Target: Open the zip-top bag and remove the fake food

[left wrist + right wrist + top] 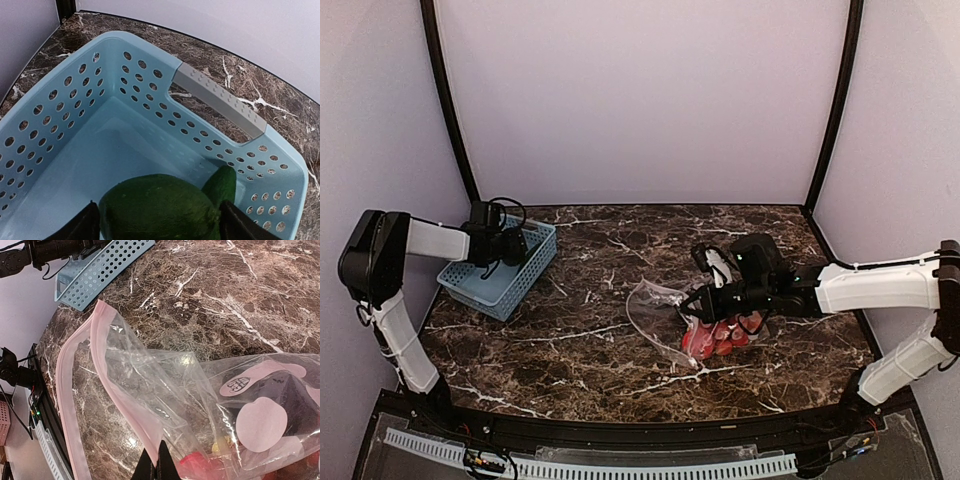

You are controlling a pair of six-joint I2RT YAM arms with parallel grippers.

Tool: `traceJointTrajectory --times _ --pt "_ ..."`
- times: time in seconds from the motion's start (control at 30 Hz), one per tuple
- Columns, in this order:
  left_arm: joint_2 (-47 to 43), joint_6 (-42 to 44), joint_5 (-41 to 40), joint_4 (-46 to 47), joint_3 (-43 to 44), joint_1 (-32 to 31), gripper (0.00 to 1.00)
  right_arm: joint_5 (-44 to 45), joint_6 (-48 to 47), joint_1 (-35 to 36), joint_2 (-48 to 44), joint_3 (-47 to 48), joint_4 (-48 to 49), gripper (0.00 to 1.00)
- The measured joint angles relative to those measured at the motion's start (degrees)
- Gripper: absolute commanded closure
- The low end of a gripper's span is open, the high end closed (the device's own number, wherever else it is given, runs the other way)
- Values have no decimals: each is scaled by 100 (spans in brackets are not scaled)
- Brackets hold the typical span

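The zip-top bag lies open mid-table, its pink zip strip spread towards the left. My right gripper is shut on the bag's zip edge, fingertips pinched together. Red fake food sits in the bag's bottom; red pieces, small yellow-orange bits and a dark piece show through the plastic. My left gripper is over the blue basket, opening around a green ball between its fingers. A green cucumber lies in the basket's corner.
The basket has perforated walls and a grey handle, and stands at the table's far left by the wall. It also shows in the right wrist view. The table's near edge and a cable rail lie beyond the bag.
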Motion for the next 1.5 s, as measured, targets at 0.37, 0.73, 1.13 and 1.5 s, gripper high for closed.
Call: traceJointTrajectory --times 0.37,0.73,1.13,1.5 --pt "-317 44 428 448 -350 55 10 -81 -68 0 11 254 -28 100" --pt "-2872 879 1386 2218 -2302 -1696 22 -216 -109 2 55 466 -39 100" --pt "-2949 2656 2396 2636 -2564 -3963 41 -315 -142 144 238 868 -61 100" --pt "-1364 3657 2481 2568 -1641 -4826 59 -415 -153 315 415 1143 -79 100"
